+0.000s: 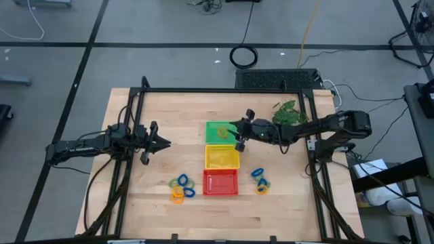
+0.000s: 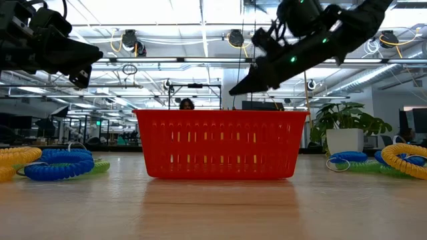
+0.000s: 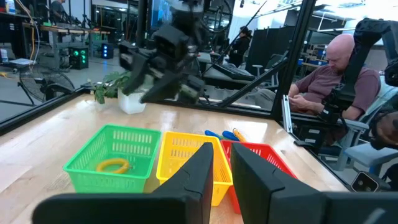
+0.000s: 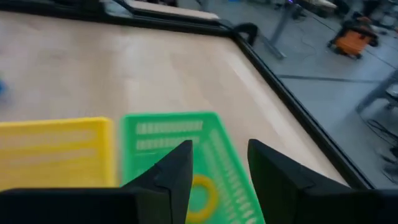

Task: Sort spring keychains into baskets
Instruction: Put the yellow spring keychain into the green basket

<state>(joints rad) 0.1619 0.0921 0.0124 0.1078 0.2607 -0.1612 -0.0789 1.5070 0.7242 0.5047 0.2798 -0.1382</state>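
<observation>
The bench [image 1: 135, 203] is pale wood with a black frame around it, and it stands on a grey floor in a big room with bright ceiling lights. A leafy plant [image 1: 290, 113] sits at the far right corner. A person sits beyond the bench in the left wrist view. Three baskets stand touching in a row: the green basket [image 1: 211, 126], the yellow basket [image 1: 222, 158] and the red basket [image 1: 220, 183]. From table height the red basket hides the other two. One yellow spring keychain [image 3: 113, 165] lies in the green basket. Two heaps of spring keychains lie on the wood, the left heap [image 1: 181, 188] and the right heap [image 1: 260, 180]; they overlap too much to count. The right claw [image 1: 239, 139] hangs over the green basket, fingers apart and holding nothing. The left claw [image 1: 163, 142] waits left of the baskets, its fingers a little apart and empty.
</observation>
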